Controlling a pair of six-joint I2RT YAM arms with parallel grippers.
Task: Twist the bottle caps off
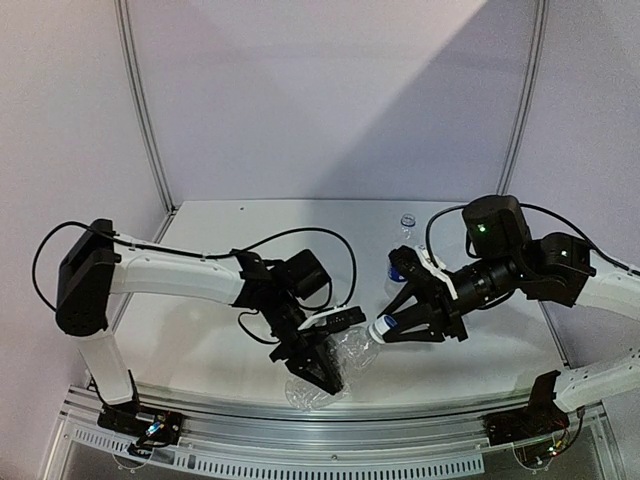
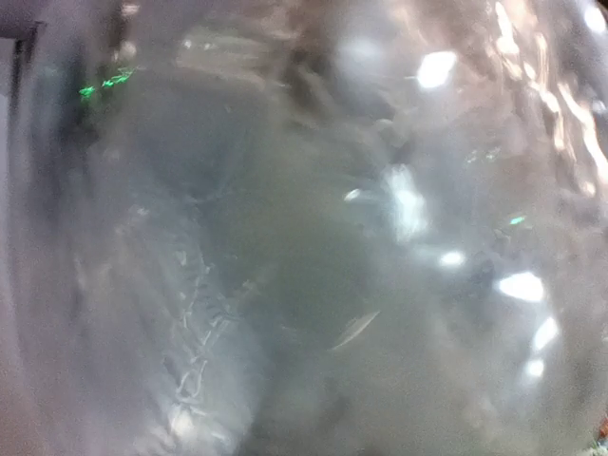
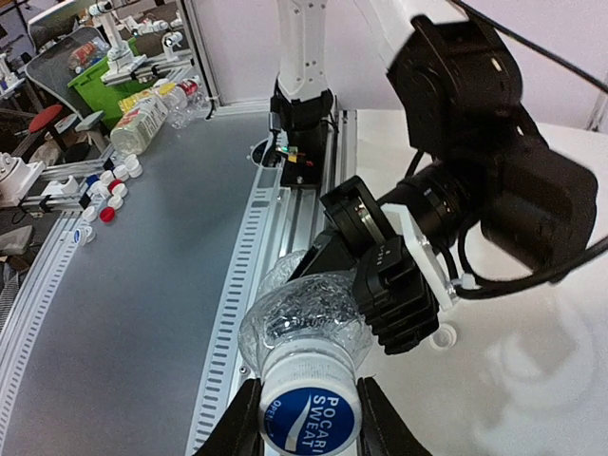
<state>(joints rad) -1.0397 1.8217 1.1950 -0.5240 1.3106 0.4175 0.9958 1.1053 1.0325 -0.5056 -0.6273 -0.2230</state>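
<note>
One bottle (image 1: 352, 352) sideways, cap (image 1: 384, 327) rightward.

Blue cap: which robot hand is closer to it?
Right. The right gripper pinches the blue cap between its fingers. The left gripper grips the clear bottle farther down its body, away from the cap.
</note>
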